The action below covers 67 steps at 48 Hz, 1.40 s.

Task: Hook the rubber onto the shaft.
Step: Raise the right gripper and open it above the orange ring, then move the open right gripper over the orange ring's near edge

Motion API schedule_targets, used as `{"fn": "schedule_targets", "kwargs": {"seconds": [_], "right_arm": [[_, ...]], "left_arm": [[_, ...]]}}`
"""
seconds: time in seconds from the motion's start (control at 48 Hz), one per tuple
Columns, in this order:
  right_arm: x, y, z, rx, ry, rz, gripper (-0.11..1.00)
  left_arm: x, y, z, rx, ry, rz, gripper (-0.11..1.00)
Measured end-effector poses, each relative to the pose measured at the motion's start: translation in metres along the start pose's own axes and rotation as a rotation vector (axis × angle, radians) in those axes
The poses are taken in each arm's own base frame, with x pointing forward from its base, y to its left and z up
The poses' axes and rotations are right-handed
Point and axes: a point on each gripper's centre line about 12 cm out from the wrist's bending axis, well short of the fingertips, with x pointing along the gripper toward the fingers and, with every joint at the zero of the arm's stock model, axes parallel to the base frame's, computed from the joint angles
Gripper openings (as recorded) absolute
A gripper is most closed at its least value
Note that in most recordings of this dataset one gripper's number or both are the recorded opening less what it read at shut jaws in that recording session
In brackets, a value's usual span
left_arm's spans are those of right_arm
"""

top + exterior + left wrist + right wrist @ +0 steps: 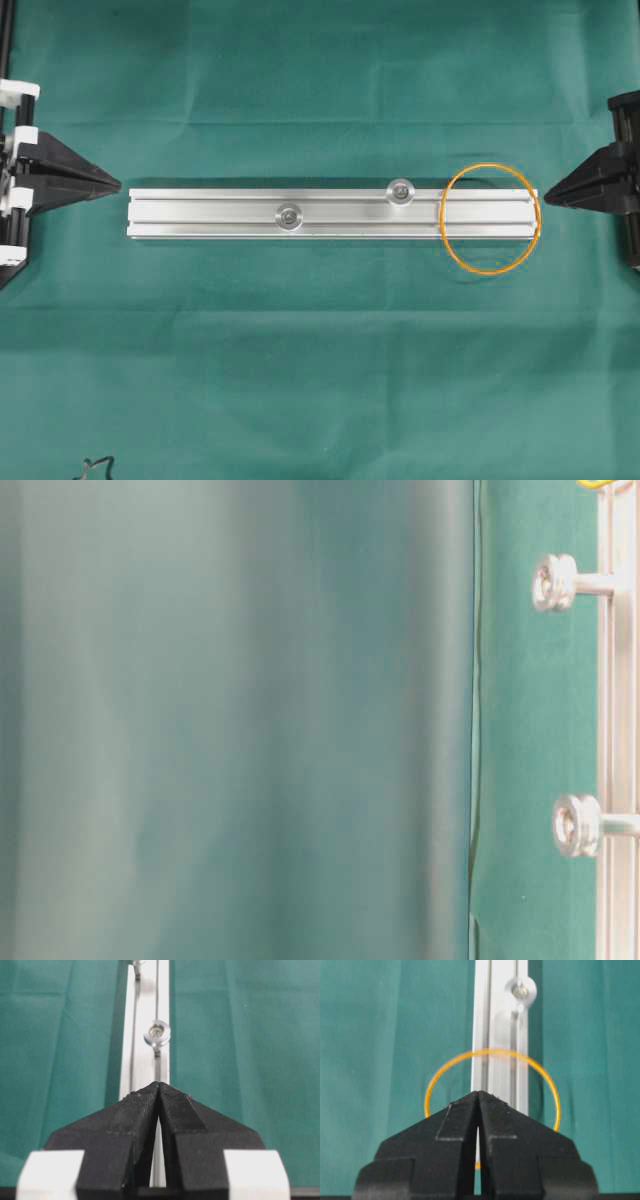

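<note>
The rubber (490, 165), a thin orange loop, lies flat over the right end of the aluminium rail (210, 212) and spills onto the cloth on both sides. Two upright shafts stand on the rail: one near the middle (290, 215), one further right (400, 191). The band encircles neither. My left gripper (115, 184) is shut and empty just off the rail's left end. Just past the right end sits my right gripper (550, 195), also shut and empty. In the right wrist view the rubber (426, 1102) lies just beyond the gripper (478, 1093). The left wrist view shows the gripper (159, 1084) facing a shaft (157, 1035).
Green cloth (320, 380) covers the whole table. A black cable end (95, 465) shows at the bottom left edge. The table-level view is mostly blurred cloth, with the two shafts (555, 582) (577, 825) sticking out of the rail (620, 730) at the right.
</note>
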Motion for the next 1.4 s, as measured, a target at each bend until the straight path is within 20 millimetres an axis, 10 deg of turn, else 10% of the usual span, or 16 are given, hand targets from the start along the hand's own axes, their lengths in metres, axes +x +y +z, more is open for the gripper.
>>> {"fn": "schedule_targets", "kwargs": {"seconds": [0.562,1.396], "right_arm": [[-0.0065,-0.0008,-0.0055,0.044,0.448,-0.072,0.03],[-0.0088,-0.0011,-0.0066,0.049,0.49,-0.081,0.03]], "left_arm": [[-0.0002,0.0,0.0004,0.0,0.0,0.0,0.0],[-0.0007,0.0001,0.0024,0.0,-0.006,0.0,0.0]]}}
